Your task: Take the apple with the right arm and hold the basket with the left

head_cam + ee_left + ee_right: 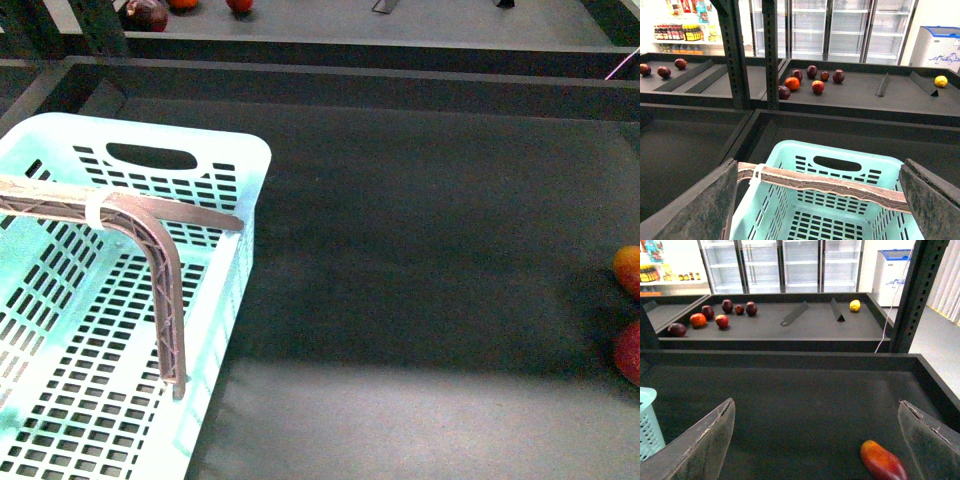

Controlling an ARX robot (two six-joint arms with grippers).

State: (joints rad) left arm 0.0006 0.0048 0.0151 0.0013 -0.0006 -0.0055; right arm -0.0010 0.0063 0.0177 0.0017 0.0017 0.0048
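Bench (420,240): its dark surface is stretching wide and bare between the basket and the fruit at the right. A raised rim (350,75) is closing off the far side.
Far shelf (865,92): it is lying beyond that rim, carrying a cluster of dark red and orange fruits (810,80) well away from both arms.
Basket (130,300): it is sitting at the left of the bench, with its near end running out of the front view. Its right wall is bordering the open stretch.
Handle (150,235): it is crossing over the basket's mouth, bending down toward the right wall.
Left pincer (817,185): it is hanging spread wide above the basket, with the handle passing between the pads. Whether a pad is touching the handle I cannot tell.
Right pincer (815,430): it is hanging spread wide and gripping nothing, with bare bench under the gap.
Apple (630,352): it is lying at the right edge of the front view, cut off by the frame and well apart from the basket.
Orange-yellow fruit (628,270): it is lying just beside the apple, farther back, with a small gap between them.
Red-orange fruit (883,461): it is showing near one pad in the right wrist view. I cannot tell which of the two it is.
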